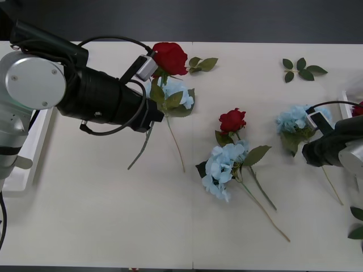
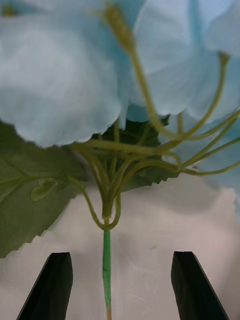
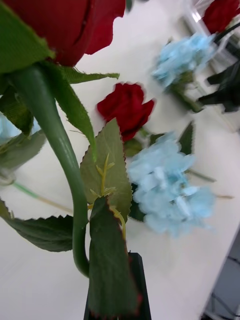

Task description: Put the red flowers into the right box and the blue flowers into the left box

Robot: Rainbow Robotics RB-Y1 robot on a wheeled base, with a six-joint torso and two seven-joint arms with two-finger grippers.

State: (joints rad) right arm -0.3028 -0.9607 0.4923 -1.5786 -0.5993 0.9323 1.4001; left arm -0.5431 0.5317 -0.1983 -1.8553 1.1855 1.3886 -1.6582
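Tabletop (image 1: 102, 226): pale, broad, carrying all the loose stock.

Left box (image 1: 25, 164): white tray at the tabletop's left edge, partly behind the left arm; contents not visible. Right box (image 1: 346, 96): a sliver of white rim at the far right edge, with a red bloom (image 1: 357, 109) just at it.

Left arm: large black forearm reaching across the upper left. Left claw (image 1: 154, 85): closed on the stem of a red rose (image 1: 170, 58), gripping just below the bloom among the leaves; in the left wrist view the thick green stem (image 3: 55, 145) curved down beside a black finger (image 3: 135, 285), with a leaf lying over it. The rose appeared lifted over a blue hydrangea (image 1: 177, 95) lying under it.

Right claw (image 1: 317, 127): low at the right, at a blue hydrangea (image 1: 292, 119). In the right wrist view its black fingers (image 2: 50, 285) stood wide apart on either side of the thin stem (image 2: 106, 270), not touching it, the pale head (image 2: 60, 70) just beyond.

Middle of the tabletop: one red rose (image 1: 232, 120) and one blue hydrangea (image 1: 224, 167), stems side by side, heads near each other.

Far edge: two loose leaf sprigs (image 1: 300, 68), no flowers.

Handling note, as judged: all pieces light, fabric and plastic; heads soft and crushable, leaves floppy, stems thin, smooth and springy. Best hold was on the bare stem just under the head, clear of leaves, so the bloom would not swing or slip round. Stems lying close risked dragging a neighbour along.
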